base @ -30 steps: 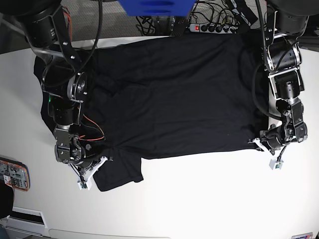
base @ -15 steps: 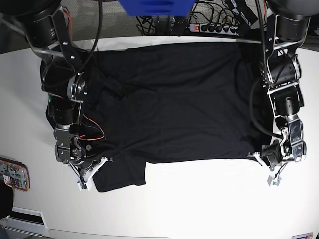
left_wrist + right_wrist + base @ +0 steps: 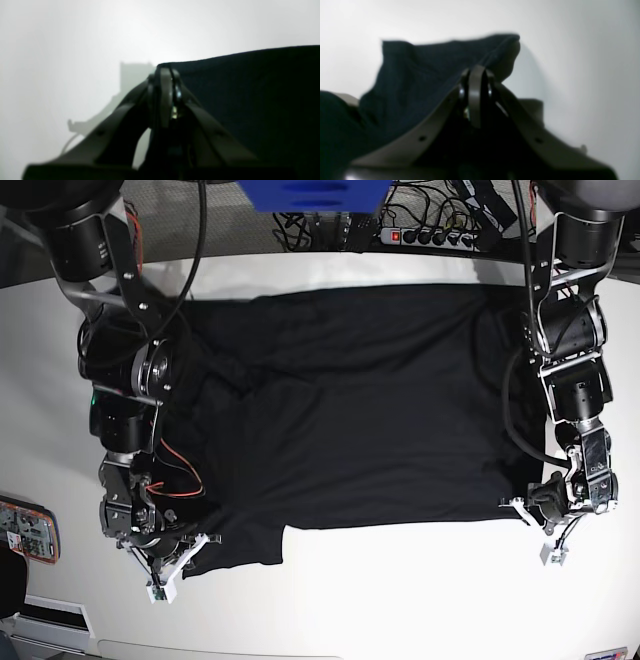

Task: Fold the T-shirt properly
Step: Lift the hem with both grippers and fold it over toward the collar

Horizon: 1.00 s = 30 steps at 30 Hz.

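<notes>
Both hands, the left hand [image 3: 532, 515] and the right hand [image 3: 178, 558], are clamping corners of the T-shirt [image 3: 345, 395], stretching it flat on the tabletop [image 3: 400, 600]; folding probably follows.

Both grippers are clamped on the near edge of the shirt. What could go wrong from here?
1. The left gripper pinches only the very corner of the T-shirt, so the cloth may slip out under tension.
2. Wrinkles bunch beside the right arm's side; folding now could lock them in.
3. The right gripper holds a lifted, rumpled sleeve edge, so the two grips may not pull evenly and the fold could skew.
</notes>
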Each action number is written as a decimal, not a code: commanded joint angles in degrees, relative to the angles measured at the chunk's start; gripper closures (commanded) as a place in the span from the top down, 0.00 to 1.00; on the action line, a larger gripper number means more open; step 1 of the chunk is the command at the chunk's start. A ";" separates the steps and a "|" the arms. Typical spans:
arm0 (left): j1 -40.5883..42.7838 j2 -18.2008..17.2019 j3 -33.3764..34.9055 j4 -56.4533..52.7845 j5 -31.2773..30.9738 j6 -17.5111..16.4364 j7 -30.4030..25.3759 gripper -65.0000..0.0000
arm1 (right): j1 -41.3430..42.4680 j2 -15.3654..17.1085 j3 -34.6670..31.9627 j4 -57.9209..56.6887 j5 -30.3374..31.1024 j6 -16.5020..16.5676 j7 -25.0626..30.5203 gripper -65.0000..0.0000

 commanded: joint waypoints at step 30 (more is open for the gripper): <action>2.32 0.68 -0.42 12.69 -0.46 0.30 -5.38 0.00 | -1.13 0.71 -6.30 25.19 0.69 0.00 -5.13 0.00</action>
